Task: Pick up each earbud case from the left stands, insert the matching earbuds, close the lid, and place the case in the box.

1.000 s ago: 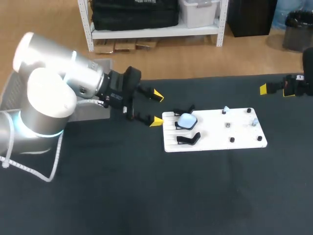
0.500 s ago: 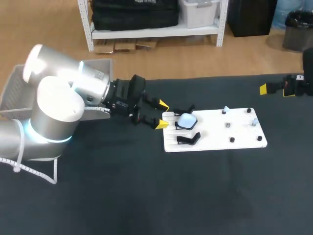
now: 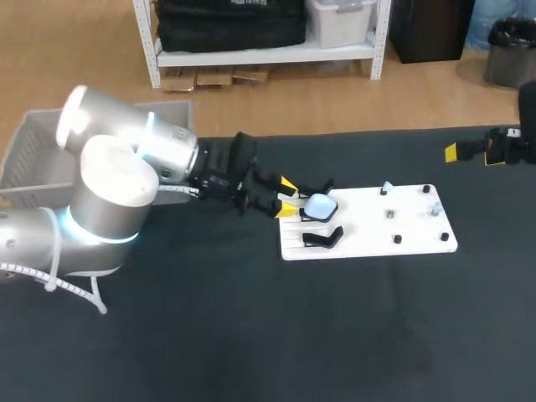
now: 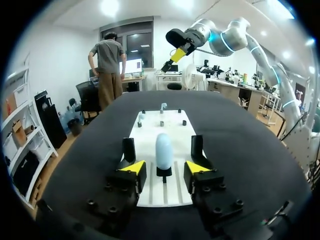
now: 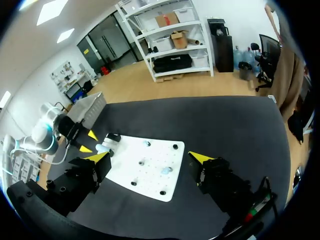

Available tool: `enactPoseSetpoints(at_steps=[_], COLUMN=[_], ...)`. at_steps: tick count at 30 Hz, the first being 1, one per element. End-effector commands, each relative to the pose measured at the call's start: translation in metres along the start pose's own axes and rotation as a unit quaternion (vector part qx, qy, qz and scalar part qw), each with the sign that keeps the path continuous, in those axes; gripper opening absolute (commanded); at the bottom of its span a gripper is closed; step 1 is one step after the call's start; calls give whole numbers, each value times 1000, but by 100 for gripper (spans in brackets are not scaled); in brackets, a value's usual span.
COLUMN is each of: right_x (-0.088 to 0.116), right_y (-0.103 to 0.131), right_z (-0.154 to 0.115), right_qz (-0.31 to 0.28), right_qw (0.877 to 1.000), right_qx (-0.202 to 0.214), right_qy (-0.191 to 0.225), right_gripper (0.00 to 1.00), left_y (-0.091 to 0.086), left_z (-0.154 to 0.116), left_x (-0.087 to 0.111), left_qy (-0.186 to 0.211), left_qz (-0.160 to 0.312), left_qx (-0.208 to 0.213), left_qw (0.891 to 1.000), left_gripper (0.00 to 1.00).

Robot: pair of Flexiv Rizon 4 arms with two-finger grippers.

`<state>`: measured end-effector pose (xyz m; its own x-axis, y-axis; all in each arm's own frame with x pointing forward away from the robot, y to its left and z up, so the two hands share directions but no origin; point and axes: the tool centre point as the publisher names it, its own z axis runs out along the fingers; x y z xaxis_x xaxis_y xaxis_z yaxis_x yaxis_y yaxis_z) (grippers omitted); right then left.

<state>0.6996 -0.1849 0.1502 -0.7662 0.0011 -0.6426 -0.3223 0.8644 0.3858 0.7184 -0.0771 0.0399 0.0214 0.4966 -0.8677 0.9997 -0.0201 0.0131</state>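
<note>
Hovering w/ my left gripper [image 3: 287, 196] half open, empty, just short of the pale blue earbud case [image 3: 319, 206] on its black stand [image 4: 164, 173] at the white board's [image 3: 368, 236] left end. Risk: closing off-centre could knock it off.

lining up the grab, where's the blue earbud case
In the head view the earbud case sits at the white board's left end, just ahead of the left claw.

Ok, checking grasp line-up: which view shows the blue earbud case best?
Left wrist view: the earbud case sits large, upright, just ahead of the left gripper. Head view shows it small from above; right wrist view, a tiny distant speck.
</note>
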Motion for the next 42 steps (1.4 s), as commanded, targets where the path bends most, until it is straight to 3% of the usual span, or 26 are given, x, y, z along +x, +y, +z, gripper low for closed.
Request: enactPoseSetpoints(at_steps=[1,42], right_x=[0,0], right_y=[-1,-1], right_z=[0,0], right_qz=[0,0], right_qw=[1000,1000], right_qx=[-1,-1], right_qy=[1,1], right_gripper=[100,100], left_y=[9,6], left_z=[8,39], left_x=[6,2], left_qy=[-4,-26], left_qz=[-1,-6], left_qx=[10,44], left_qw=[1000,999], left_gripper=[47,41])
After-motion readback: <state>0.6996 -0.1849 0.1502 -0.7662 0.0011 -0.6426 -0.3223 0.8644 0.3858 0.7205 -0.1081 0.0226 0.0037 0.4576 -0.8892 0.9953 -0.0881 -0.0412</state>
